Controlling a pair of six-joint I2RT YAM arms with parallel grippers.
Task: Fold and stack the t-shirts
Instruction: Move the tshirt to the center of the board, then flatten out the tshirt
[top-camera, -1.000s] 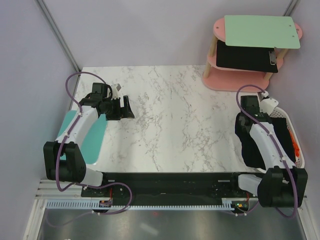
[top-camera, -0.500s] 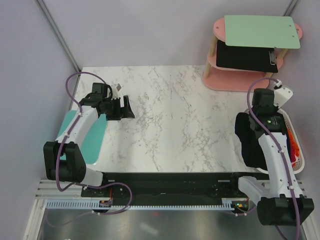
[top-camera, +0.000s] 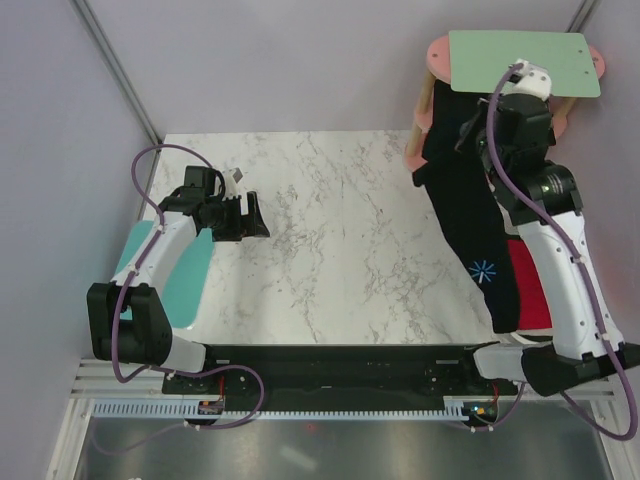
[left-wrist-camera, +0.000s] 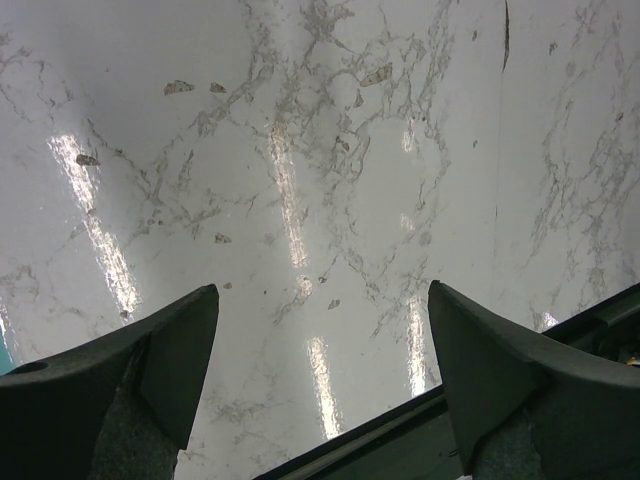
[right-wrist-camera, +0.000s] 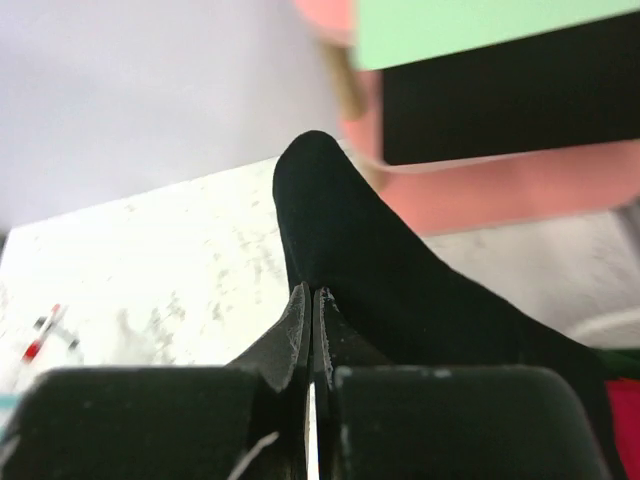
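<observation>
1. My right gripper (right-wrist-camera: 310, 300), clamped tight on a bunched fold of the black shirt (top-camera: 470, 220), holds it high beside the pink shelf (top-camera: 435, 50). My left gripper (top-camera: 250, 215) hangs over the table (top-camera: 340, 230), jaws spread and gripping nothing.
2. The black shirt drops from the pinch in one long, limp strip, past the table's right edge and across the red shirt (top-camera: 530, 290). I cannot tell whether its lower end hangs free.
3. The bite is small, a single ridge of soft cloth. I judge a fast swing could tug it out and drop the shirt in a heap.
4. The strip hangs close to the shelf and could snag a leg or tier there, and its trailing end might drag the red shirt along.
5. The black cloth is matte and heavy-draping, with a small blue starburst print (top-camera: 483, 270). The red looks equally soft. The table is hard, glossy veined marble, so cloth should slide on it. The shelf has rigid rounded tiers, with a flat green board (top-camera: 520, 60) on top.
</observation>
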